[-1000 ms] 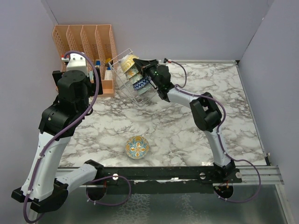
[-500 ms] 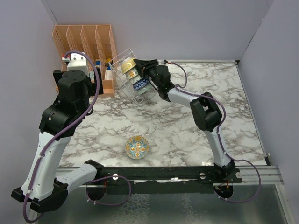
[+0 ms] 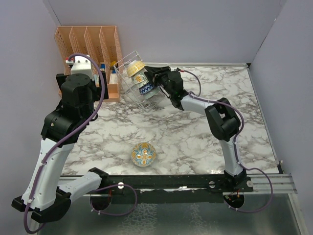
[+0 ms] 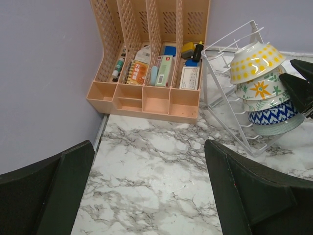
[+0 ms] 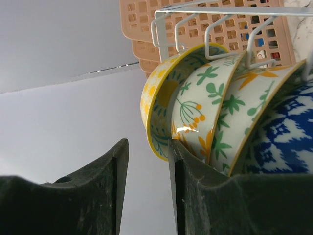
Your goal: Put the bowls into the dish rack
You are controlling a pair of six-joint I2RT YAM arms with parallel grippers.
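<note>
- Right jaws: in the right wrist view you see them parted by a narrow gap. The lilac wall and the edge of a bowl show through it, and nothing is clamped between them.
- Directly ahead of the right jaws is the boxy white wire dish rack (image 3: 132,90). It stands tilted on the white, grey-veined marble tabletop (image 3: 205,142).
- The rack holds a row of ceramic bowls, nested on edge.
- The white bowl with yellow dots (image 5: 156,103) lies just beyond the tips of the right jaws. You cannot tell whether its rim touches a tip.
- Further along the row are a white bowl with an orange flower and green leaves (image 4: 261,90), a blue-and-white zigzag bowl (image 4: 271,113) and a grey-teal bowl (image 4: 279,128).
- Left jaws: they stand wide apart above the tabletop, with nothing between them.
- Ahead of the left jaws, the orange slotted plastic organizer (image 4: 151,58) stands against the wall. The rack sits just to its right.
- One round bowl with an orange-and-teal painted inside (image 3: 144,153) lies on the tabletop outside the rack. It is well apart from both sets of jaws, back toward the arm bases.
</note>
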